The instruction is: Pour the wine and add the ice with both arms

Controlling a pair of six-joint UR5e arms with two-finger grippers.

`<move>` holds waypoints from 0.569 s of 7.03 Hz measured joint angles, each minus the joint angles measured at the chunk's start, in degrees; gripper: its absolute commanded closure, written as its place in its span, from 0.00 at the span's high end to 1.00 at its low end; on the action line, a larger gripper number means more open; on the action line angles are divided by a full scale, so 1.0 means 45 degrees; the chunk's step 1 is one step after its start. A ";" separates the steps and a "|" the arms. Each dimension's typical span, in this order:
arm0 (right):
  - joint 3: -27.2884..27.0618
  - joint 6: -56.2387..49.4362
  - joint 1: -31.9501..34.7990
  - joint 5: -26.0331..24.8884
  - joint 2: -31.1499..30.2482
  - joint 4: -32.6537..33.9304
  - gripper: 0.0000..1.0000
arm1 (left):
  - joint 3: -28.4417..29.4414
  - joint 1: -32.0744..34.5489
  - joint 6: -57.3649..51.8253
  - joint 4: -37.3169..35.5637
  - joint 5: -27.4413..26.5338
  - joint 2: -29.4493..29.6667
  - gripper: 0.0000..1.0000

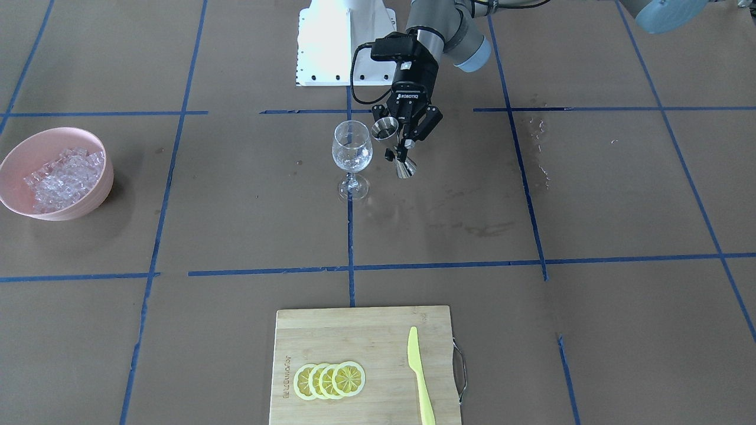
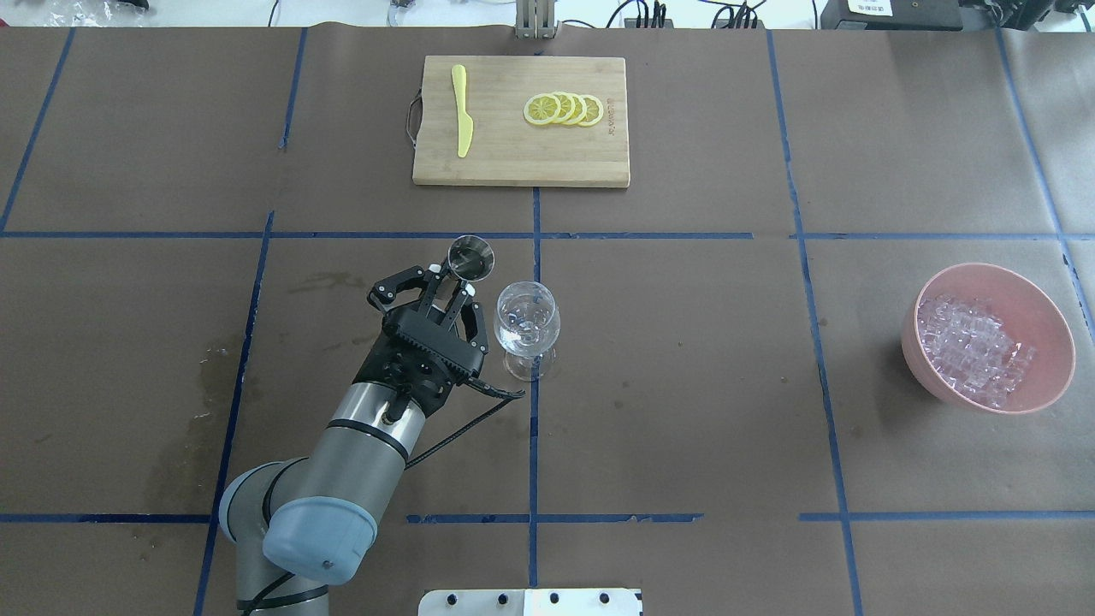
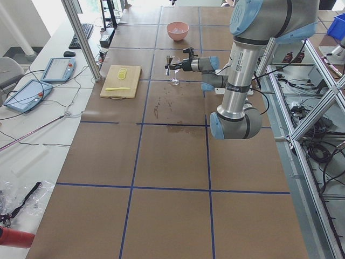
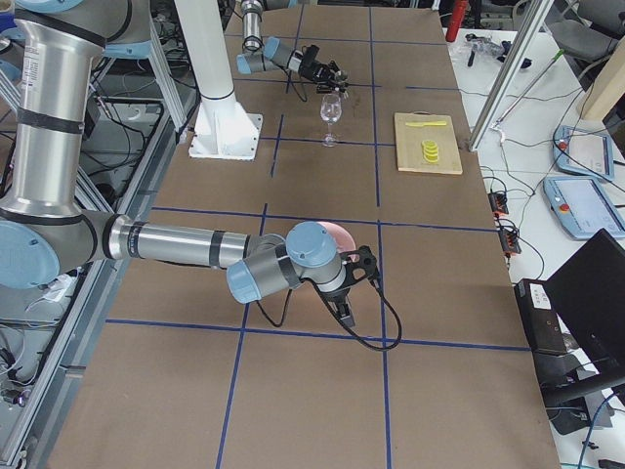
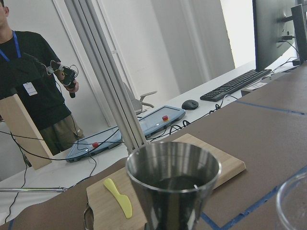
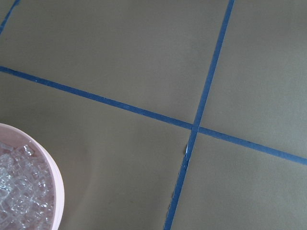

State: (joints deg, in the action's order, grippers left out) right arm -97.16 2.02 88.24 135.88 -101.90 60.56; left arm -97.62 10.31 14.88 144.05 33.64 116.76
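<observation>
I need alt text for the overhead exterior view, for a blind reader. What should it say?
The left gripper holds a steel jigger beside a wine glass near the centre. A pink bowl of ice stands at the right; a cutting board with lemon slices and a yellow knife lies at the far edge.

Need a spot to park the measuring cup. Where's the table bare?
Bare: the wide stretch between the wine glass and the pink bowl, and the strip between glass and cutting board. Crowded: beside the glass, where the left gripper holds the measuring cup.
</observation>
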 measured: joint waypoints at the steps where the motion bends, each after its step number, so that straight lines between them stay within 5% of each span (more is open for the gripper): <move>1: 0.0034 0.0000 0.0000 0.0000 -0.0001 0.0000 1.00 | -0.0039 -0.0011 -0.0801 -0.0053 -0.0014 0.0034 0.00; 4: 0.0090 0.0000 0.0000 0.0000 -0.0001 0.0000 1.00 | -0.0048 -0.0046 -0.3455 -0.0077 -0.0434 0.0232 0.00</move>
State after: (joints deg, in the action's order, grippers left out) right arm -96.76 2.02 88.24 135.88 -101.91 60.56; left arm -97.84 10.10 -0.67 143.70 31.69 117.80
